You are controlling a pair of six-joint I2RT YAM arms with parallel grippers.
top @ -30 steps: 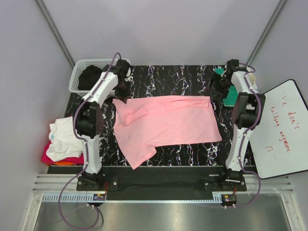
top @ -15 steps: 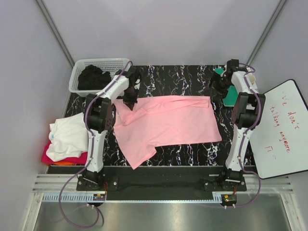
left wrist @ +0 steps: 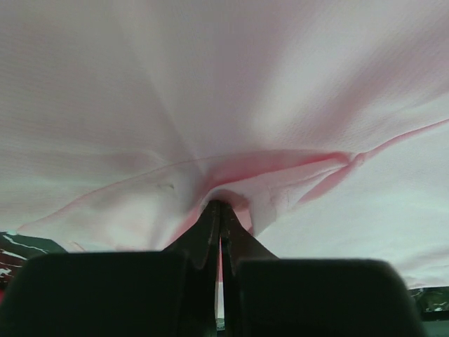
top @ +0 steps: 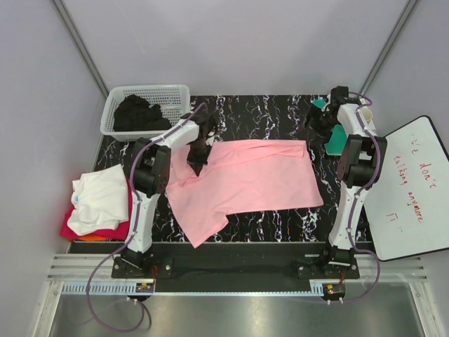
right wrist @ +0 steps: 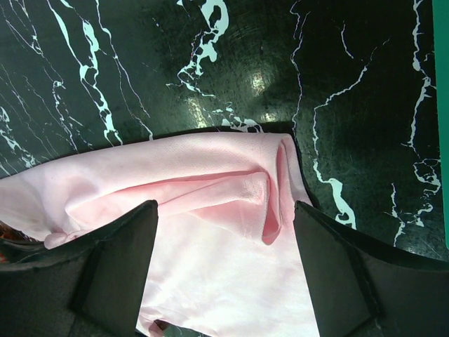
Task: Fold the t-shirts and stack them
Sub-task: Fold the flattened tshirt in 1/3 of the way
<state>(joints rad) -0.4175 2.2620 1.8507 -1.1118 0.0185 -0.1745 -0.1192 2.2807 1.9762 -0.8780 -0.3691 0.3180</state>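
Black marbled desk [top: 266,112] carries the light pink t-shirt [top: 259,179] spread flat across its middle. At the shirt's far left corner the left claw [top: 198,157] is pressed together, pressing down on the pink cloth. The right claw [right wrist: 224,207] hangs spread wide over the far right corner.

I see the light pink t-shirt [top: 252,179] spread mostly flat on the worktop [top: 259,116], its far-left part pressed down by the shut left claw [left wrist: 219,210]. Left of it, a white t-shirt [top: 98,196] lies atop a magenta-red one [top: 84,230]; black ones [top: 137,112] fill the basket [top: 109,112].
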